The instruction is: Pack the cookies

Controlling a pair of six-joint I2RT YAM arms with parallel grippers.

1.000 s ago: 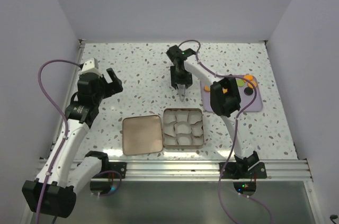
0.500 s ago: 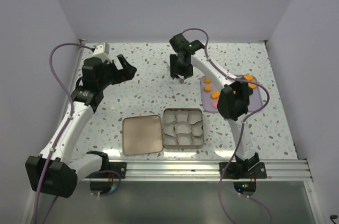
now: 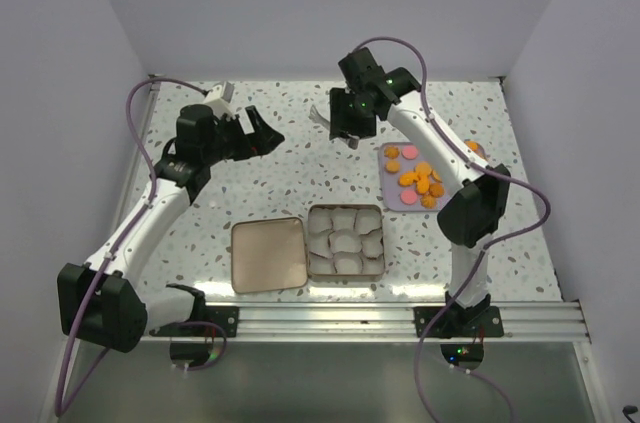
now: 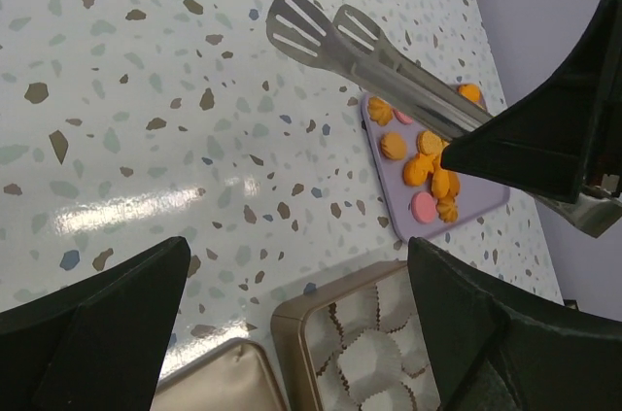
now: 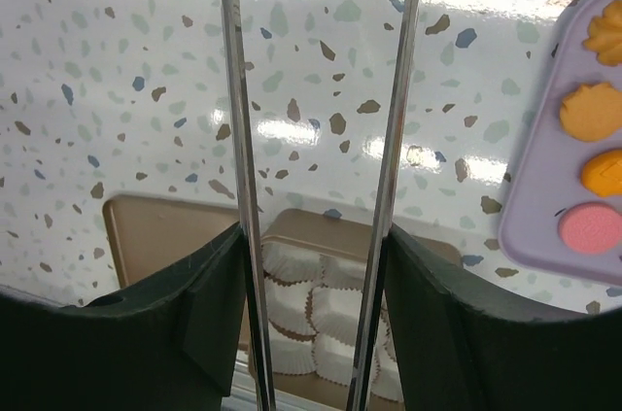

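Two claws hang over the far half of the table (image 3: 260, 193), facing each other, and neither has reached a cookie. The right claw (image 3: 348, 121) is closed partway round the handles of a pair of metal tongs (image 4: 379, 56). The blades stand apart with nothing between them and point out over bare tabletop. The left claw (image 3: 258, 135) is spread as wide as it goes and holds nothing.

The cookies (image 3: 418, 180), mostly orange with a few pink, lie bunched on a purple tray (image 3: 392, 171) off to the right claw's right and nearer the arm bases. The tin (image 3: 308, 243) of white paper cups (image 3: 345, 240) sits nearer still, almost straight back from that claw, with its lid (image 3: 267, 255) just beside it.

I'd worry first about that bunching: blades coming down among touching cookies could shove the neighbours off the tray. A hard squeeze might crack one, a light squeeze might drop it short of the tin. The tongs are pinched only by their thin handles, so they could twist in the grip. The paper cups look light enough to be dragged out.

The right arm reaches far out, elbow high, wrist turned towards the left. The left arm stretches inward, and its open claw is near the blades, close enough to clip them.
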